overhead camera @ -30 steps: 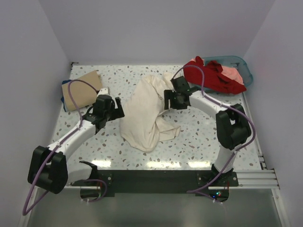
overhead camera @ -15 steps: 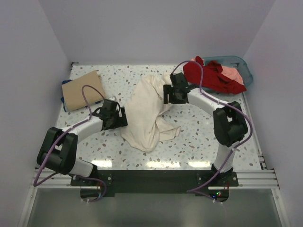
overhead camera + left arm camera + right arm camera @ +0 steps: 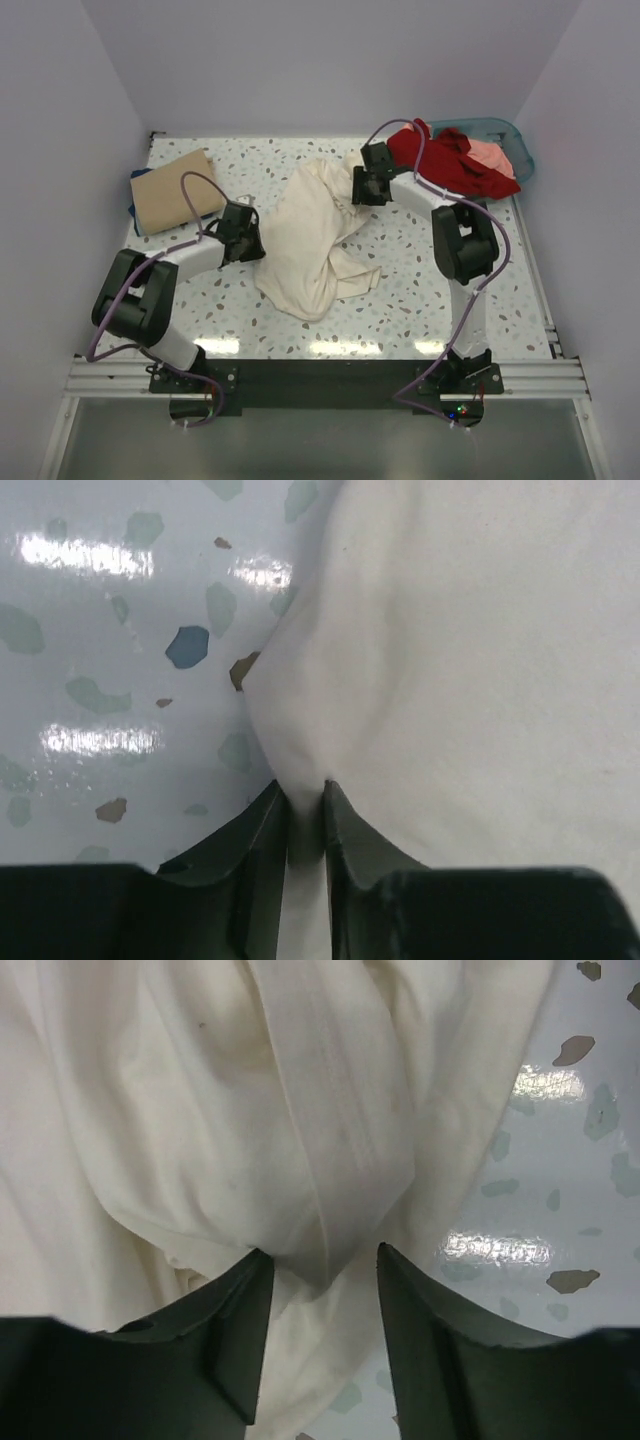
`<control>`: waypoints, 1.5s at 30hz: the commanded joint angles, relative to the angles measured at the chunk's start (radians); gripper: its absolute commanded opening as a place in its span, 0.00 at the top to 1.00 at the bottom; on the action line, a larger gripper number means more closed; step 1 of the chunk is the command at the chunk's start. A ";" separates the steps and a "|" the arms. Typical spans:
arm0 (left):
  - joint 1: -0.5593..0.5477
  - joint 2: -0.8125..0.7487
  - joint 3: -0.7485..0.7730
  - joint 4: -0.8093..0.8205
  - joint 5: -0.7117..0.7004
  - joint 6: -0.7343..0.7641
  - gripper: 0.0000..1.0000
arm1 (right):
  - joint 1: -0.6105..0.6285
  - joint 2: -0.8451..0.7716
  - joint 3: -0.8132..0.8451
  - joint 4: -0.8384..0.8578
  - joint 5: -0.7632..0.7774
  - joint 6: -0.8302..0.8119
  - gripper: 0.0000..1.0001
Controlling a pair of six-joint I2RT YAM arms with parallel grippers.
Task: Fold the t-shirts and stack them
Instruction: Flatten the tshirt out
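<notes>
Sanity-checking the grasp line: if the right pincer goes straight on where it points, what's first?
The cream t-shirt: its banded fold lies straight ahead of the right pincer, between the open jaws. Probably cloth first, then the table beneath, though depth is unclear.

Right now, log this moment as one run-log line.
left gripper: shut on edge of crumpled cream cloth t-shirt | right gripper: open astride its fold | folded tan cloth t-shirt: far left
</notes>
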 commanded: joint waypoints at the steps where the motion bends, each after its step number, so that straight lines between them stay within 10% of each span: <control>1: 0.000 0.054 0.013 -0.007 0.031 0.013 0.77 | -0.015 0.031 0.073 0.024 -0.047 -0.001 0.54; 3: 0.003 0.073 0.033 -0.003 0.026 0.026 1.00 | -0.022 0.044 0.104 -0.006 -0.082 -0.004 0.77; 6: 0.009 0.093 0.071 -0.003 0.019 0.045 1.00 | -0.028 0.033 0.113 -0.038 -0.093 -0.010 1.00; 31: 0.041 -0.506 0.334 0.000 -0.656 0.216 1.00 | -0.031 -0.948 -0.148 -0.271 0.197 0.031 1.00; 45: 0.041 -0.731 0.383 0.158 -0.560 0.496 1.00 | -0.028 -1.171 -0.102 -0.435 0.468 0.158 1.00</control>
